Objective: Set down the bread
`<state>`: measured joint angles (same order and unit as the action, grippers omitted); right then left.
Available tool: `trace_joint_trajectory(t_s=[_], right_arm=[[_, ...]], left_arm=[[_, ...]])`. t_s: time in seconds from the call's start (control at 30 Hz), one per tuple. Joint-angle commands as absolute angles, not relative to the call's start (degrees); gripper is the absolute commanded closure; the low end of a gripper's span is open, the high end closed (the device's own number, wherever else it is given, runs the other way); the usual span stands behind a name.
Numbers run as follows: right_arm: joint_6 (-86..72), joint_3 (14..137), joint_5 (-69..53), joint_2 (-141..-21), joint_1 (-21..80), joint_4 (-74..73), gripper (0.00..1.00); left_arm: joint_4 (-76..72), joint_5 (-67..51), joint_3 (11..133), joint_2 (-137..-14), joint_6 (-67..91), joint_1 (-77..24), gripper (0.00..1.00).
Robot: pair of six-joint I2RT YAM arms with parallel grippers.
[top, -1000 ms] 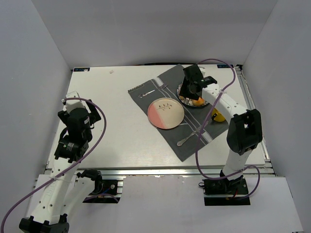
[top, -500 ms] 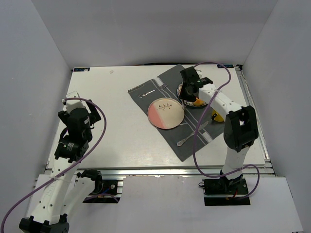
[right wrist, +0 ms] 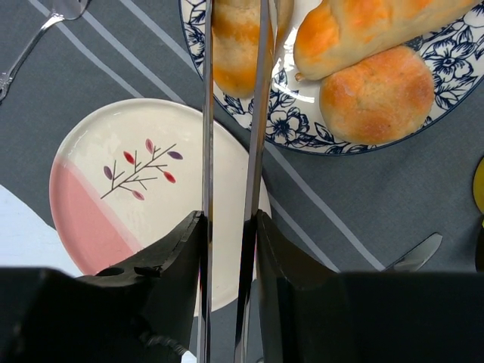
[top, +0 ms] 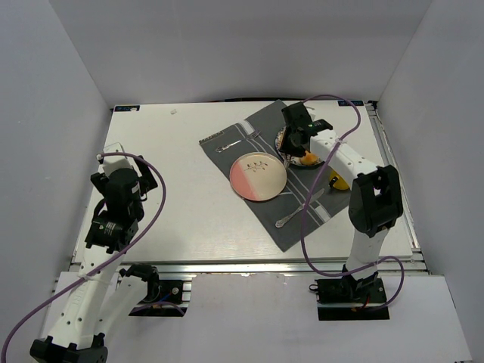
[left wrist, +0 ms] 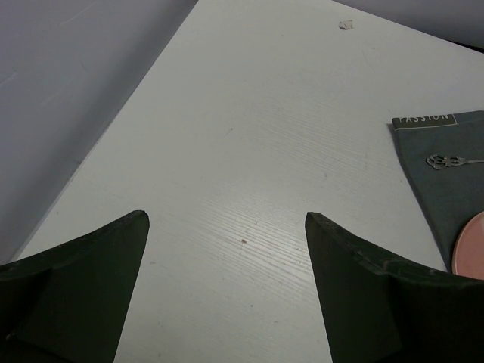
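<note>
The right tool (right wrist: 235,23) is closed on the bread (right wrist: 231,68). In the right wrist view its two thin metal blades run up the middle of the frame and pinch the ridged golden roll between them at the top centre. The bread is on the blue-flowered plate (right wrist: 302,132), at that plate's left side.

The top edge of the frame cuts off the far end of the bread and the tips of the blades. In the overhead view the right arm covers most of the bread. A yellow thing (top: 339,181) lies partly under that arm, and its shape is unclear.

Three breads are on the flowered plate: the gripped one, a longer smooth roll (right wrist: 370,26) and a round bun (right wrist: 378,94), the last two touching. There are two plates, the other being pink and white (right wrist: 136,204), both on one grey striped mat (right wrist: 91,83). A knife tip (right wrist: 416,253) shows at the lower right.

The left tool (left wrist: 227,265) is wide open over bare worktop (left wrist: 249,136), holding nothing.
</note>
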<state>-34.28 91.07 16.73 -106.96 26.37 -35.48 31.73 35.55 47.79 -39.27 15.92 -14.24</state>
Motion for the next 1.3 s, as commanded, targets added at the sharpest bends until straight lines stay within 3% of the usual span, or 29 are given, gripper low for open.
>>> trace_joint_trajectory(t_s=[0.0,0.33,0.6,0.93,1.27], right_arm=[[-33.6,94.4,17.0,-101.7,26.8,-33.6,0.75],[-27.0,91.2,17.9,-95.5,29.2,-36.7,0.74],[-24.7,84.3,16.9,-88.6,37.7,-36.6,0.75],[-27.3,78.2,16.9,-88.4,46.0,-38.3,0.74],[-29.9,73.7,18.9,-87.7,46.8,-38.2,0.73]], left_arm=[[31.8,35.9,47.7,-38.8,15.6,-14.4,0.04],[31.6,35.4,47.6,-39.1,16.3,-14.4,0.05],[31.7,35.8,47.3,-38.8,17.0,-14.4,0.04],[32.4,35.7,47.5,-38.3,17.2,-14.4,0.04],[32.3,35.8,47.3,-38.2,16.9,-14.4,0.04]])
